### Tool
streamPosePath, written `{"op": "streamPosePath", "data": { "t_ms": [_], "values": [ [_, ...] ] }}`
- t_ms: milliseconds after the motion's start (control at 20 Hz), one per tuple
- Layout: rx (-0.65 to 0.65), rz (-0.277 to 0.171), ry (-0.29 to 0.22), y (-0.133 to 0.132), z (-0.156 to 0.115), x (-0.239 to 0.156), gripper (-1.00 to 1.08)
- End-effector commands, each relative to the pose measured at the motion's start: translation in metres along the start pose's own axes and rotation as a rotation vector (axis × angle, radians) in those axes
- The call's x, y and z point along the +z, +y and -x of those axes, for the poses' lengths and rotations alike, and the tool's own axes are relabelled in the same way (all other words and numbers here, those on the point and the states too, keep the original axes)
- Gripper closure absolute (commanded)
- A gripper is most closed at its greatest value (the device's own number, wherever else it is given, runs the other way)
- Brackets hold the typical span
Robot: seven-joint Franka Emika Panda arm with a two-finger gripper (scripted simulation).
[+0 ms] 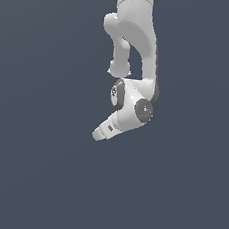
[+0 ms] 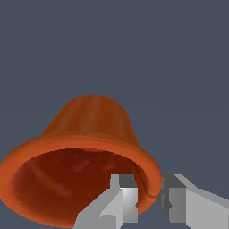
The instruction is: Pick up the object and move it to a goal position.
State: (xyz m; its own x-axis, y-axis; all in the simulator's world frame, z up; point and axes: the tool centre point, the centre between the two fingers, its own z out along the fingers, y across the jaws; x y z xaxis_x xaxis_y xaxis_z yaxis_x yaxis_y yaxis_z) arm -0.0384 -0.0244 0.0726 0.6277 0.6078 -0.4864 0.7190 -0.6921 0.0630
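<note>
The white arm fills the upper centre of the exterior view, dropping from the top edge and bending so that its last link slants down toward the lower left of the frame. The dark grey surface spreads behind it with nothing else showing; no goal marker can be seen in either view.

In the wrist view the orange-red cup takes up the lower left and centre of the frame, its mouth turned toward the camera and its brighter rim flaring wide. In the exterior view it cannot be made out.

The gripper, at the lower right of the wrist view, straddles the cup's rim: one finger sits inside the mouth, the other outside the wall, the rim in the narrow gap between them. This looks like a pinch on the wall, though firm contact cannot be confirmed.

A one-wall hold could let the cup swing, so, as I judge it, the move should be slow and free of wrist rotation.
</note>
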Motion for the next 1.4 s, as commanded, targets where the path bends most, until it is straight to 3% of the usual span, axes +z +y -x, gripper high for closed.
{"op": "streamPosePath", "data": {
  "t_ms": [0,300,1000,1350],
  "values": [
    [0.0,0.0,0.0,-0.001,0.0,-0.001,1.08],
    [0.0,0.0,-0.001,-0.022,-0.003,-0.021,1.08],
    [-0.002,0.0,-0.004,-0.137,-0.022,-0.133,1.08],
    [-0.001,-0.001,-0.003,-0.169,-0.03,-0.168,1.08]
  ]
}}
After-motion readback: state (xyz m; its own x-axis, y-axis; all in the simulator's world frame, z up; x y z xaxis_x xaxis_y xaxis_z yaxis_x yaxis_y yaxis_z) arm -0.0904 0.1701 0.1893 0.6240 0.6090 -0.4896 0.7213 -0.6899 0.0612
